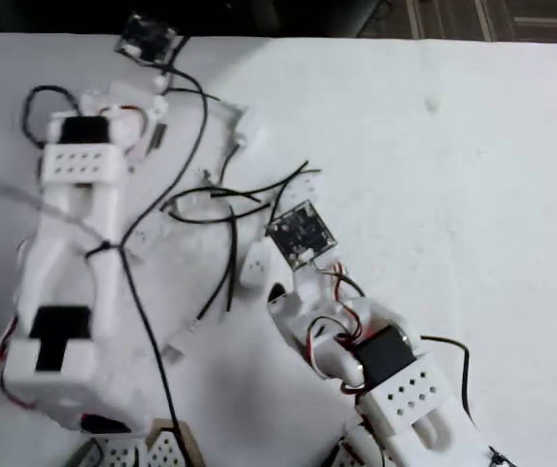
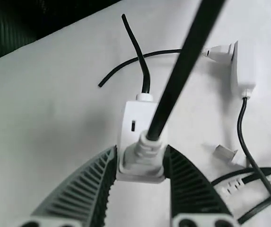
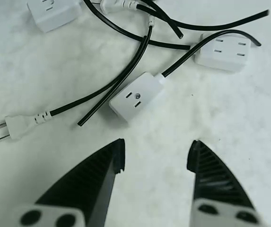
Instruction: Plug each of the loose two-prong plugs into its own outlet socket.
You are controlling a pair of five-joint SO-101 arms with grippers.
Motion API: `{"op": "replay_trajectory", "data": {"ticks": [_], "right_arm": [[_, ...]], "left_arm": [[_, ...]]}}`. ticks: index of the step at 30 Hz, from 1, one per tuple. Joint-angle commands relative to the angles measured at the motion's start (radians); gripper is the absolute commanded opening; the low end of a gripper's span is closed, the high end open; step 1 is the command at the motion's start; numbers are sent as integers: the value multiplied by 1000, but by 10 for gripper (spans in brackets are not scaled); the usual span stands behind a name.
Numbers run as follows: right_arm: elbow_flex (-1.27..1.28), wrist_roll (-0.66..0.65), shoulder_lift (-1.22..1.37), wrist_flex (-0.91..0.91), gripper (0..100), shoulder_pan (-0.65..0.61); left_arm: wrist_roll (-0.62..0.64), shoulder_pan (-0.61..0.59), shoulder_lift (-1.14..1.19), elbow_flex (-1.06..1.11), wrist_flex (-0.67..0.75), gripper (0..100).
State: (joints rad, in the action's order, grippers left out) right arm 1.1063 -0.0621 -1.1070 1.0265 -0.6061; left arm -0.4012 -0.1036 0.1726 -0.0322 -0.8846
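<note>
Left gripper point(image 2: 141, 152) clamped on outlet socket point(image 2: 134, 118), right gripper point(image 3: 157, 144) apart
This socket needs its plug point(image 2: 142, 146) pressed flush; the right gripper should grasp the loose plug point(image 3: 17, 127) by its body, prongs clear, facing the free socket point(image 3: 136, 97) nearby

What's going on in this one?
The left hand is closed on a white plug that sits against a socket block; whether it's fully seated isn't clear. The right hand hangs open above a second socket, with a loose two-prong plug lying on the table nearby.
</note>
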Motion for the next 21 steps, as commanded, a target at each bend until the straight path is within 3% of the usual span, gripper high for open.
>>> {"op": "replay_trajectory", "data": {"ticks": [1, 8, 13, 21], "right_arm": [[-3, 8, -18, 1, 218, 7], [-3, 8, -16, 2, 218, 7], [14, 8, -18, -1, 218, 7], [17, 6, -19, -1, 218, 7]], "left_arm": [[-9, 42, 73, -3, 130, 56], [-11, 104, 186, -3, 272, 101], [-3, 114, 179, -3, 158, 326], [-11, 81, -33, -2, -29, 322]]}}
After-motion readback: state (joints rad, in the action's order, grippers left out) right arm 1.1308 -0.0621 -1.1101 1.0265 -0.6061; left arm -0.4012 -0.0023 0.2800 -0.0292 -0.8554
